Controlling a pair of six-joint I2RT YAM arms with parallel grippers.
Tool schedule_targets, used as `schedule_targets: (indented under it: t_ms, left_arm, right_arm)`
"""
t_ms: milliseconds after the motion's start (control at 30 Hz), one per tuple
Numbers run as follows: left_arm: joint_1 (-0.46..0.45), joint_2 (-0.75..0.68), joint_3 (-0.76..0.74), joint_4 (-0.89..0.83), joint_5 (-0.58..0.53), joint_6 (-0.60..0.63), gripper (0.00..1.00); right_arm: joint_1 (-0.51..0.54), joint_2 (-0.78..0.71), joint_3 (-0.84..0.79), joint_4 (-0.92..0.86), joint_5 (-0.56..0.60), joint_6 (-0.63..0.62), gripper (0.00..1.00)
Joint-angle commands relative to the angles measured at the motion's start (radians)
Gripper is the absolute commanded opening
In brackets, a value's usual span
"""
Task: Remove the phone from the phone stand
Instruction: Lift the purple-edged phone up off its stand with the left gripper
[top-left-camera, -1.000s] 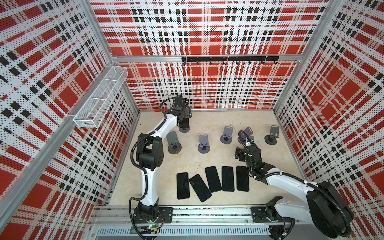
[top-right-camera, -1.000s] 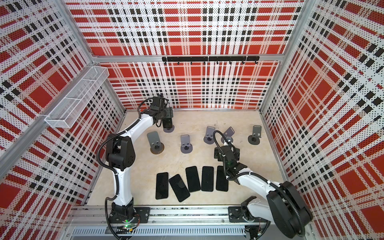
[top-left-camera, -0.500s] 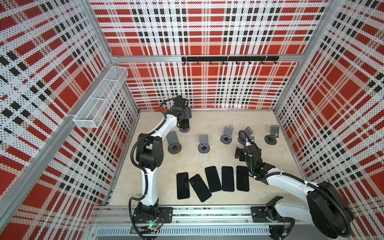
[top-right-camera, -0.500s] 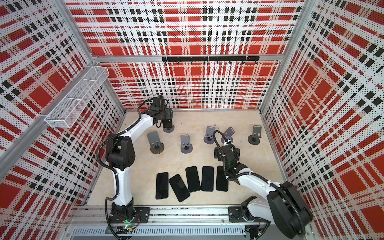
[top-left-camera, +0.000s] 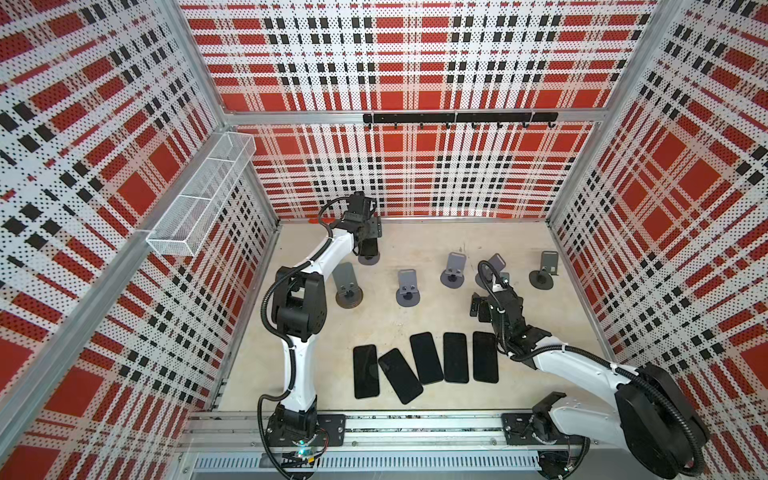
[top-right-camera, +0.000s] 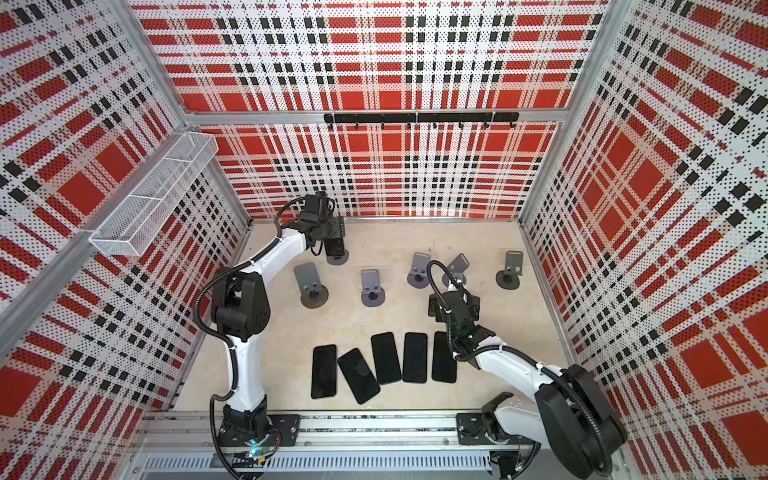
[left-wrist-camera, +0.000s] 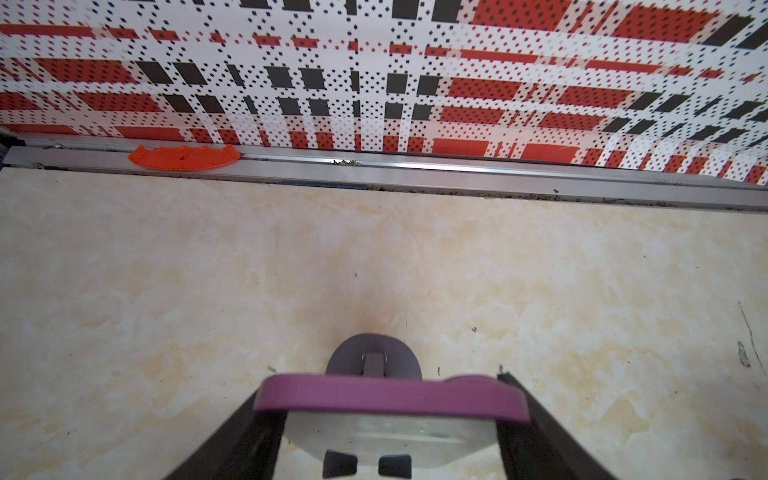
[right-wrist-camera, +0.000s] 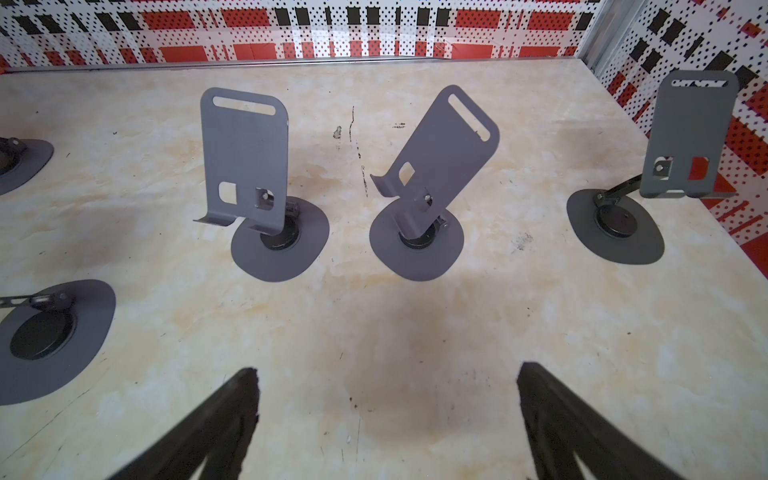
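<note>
Left claw: at the far left of the table, close to the back wall. It is closing on the purple-cased phone, with a black finger against each end of the phone's top edge.

Phone: not yet lifted. It leans on its stand, whose round grey base shows just beyond it in the left wrist view. In both top views the claw hides most of the phone.

Right claw: released, jaws wide apart with only bare table between them. It hovers near the middle right.

Other stands: five, spread across the middle of the table.

Black phones: five, lying flat in a row near the front edge.

Orange piece: lies on the rail at the foot of the back wall.
</note>
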Motion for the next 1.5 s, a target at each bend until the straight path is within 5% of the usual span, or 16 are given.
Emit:
schedule_targets:
  t_ms: [0, 300, 1467]
  left_arm:
    - [0.008, -0.002, -0.007, 0.005, 0.009, 0.002, 0.76]
    - [0.007, -0.016, -0.011, 0.017, 0.025, -0.027, 0.68]
    - [-0.011, -0.29, -0.146, 0.065, -0.027, -0.06, 0.62]
  right_arm:
    - [-0.002, -0.023, -0.002, 0.007, 0.011, -0.004, 1.0]
    - [-0.002, -0.019, 0.0, 0.007, 0.011, -0.004, 1.0]
    - [-0.003, -0.011, 0.008, -0.004, 0.012, 0.001, 1.0]
